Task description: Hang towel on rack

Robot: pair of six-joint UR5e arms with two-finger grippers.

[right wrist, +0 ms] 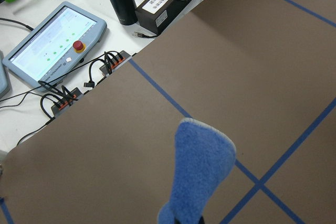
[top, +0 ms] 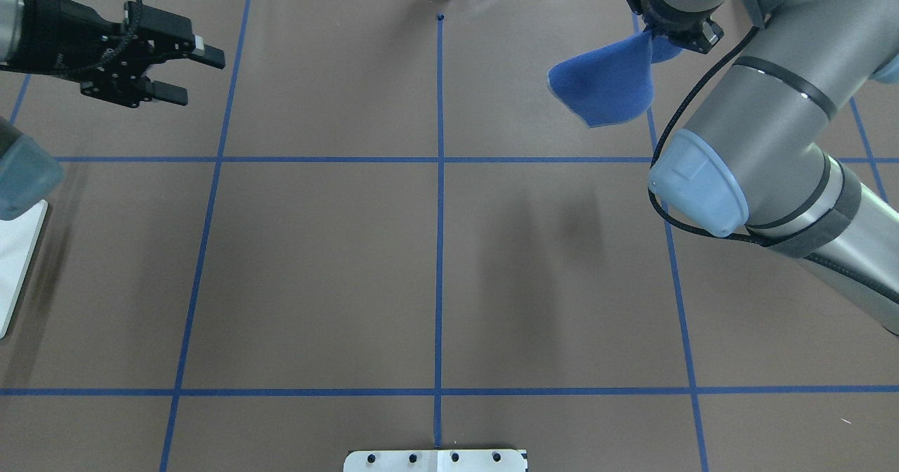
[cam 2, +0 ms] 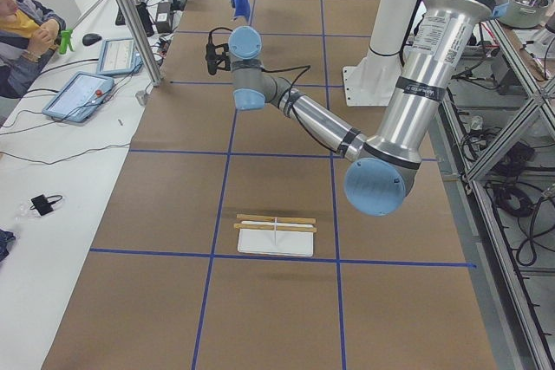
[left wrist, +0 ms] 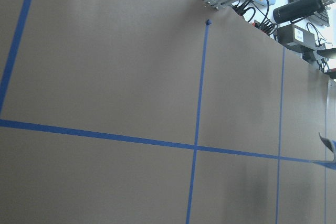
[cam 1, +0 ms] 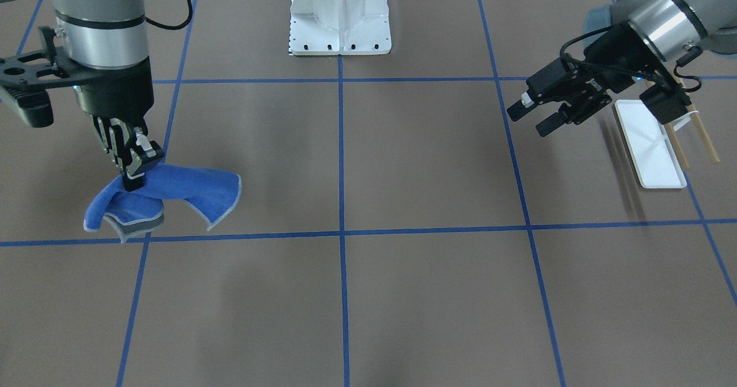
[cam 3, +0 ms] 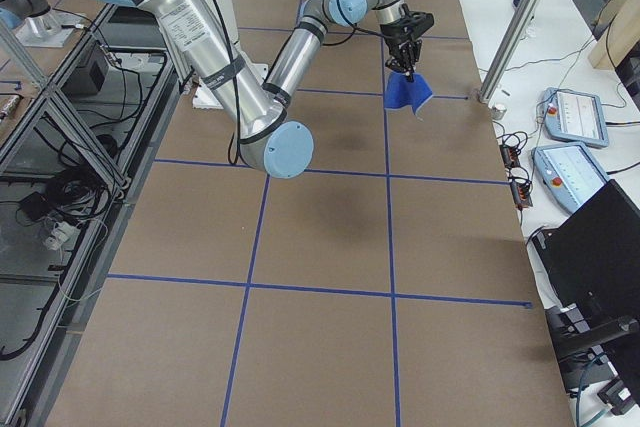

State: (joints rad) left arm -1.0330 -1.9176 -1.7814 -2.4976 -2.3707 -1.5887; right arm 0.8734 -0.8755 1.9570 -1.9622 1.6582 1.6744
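One camera sits across the table [cam 1: 403, 295] and looks steeply down, facing the robot's white pedestal [cam 1: 339, 24] at the top. Another looks down from behind the robot — the same pedestal peeks in at its bottom edge. Two more stand far back at the table's ends and look along it. Both see the towel [cam 3: 405, 94], and the left-end one has the rack [cam 2: 275, 242] nearest. The wrist cameras sit close — the right one looks down past the towel.
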